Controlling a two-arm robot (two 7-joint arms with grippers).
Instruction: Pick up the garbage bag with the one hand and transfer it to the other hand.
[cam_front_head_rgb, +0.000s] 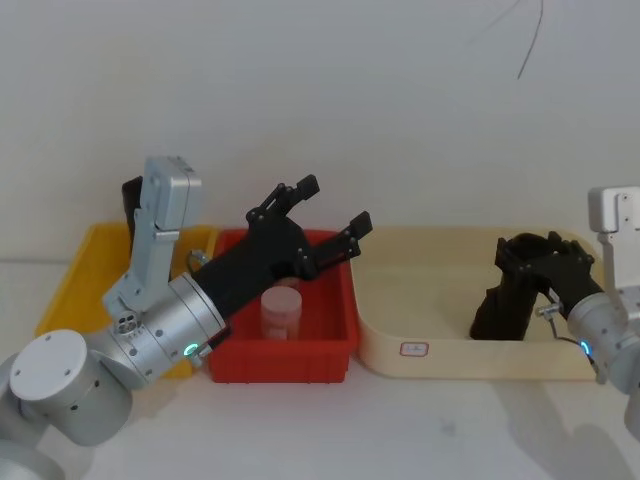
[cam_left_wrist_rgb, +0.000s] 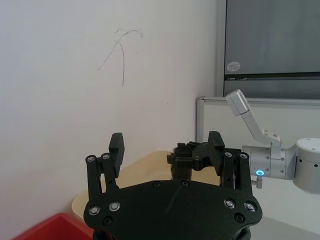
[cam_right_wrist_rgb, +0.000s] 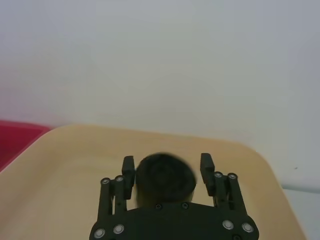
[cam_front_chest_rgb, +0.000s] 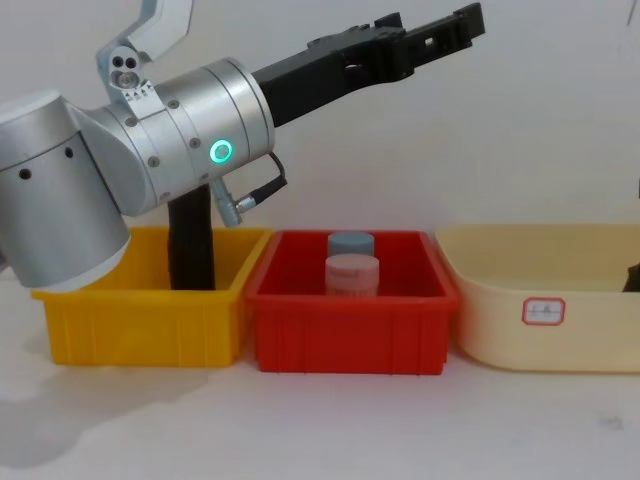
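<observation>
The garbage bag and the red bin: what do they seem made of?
The garbage bag, at the right gripper in the beige tray, looks like matte black plastic film, rolled: dull, uneven outline. The red bin, below the open left gripper, seems rigid moulded plastic: smooth, slightly glossy walls.

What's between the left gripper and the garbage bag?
Head view: only bare beige tray; the left gripper hangs open over the red bin, the right gripper straddles the garbage bag.

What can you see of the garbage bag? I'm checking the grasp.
The garbage bag is a thick matte-black roll of plastic, standing upright in the beige tray near its right end. The open fingers of the right gripper straddle its top; whether they touch it cannot be told.
</observation>
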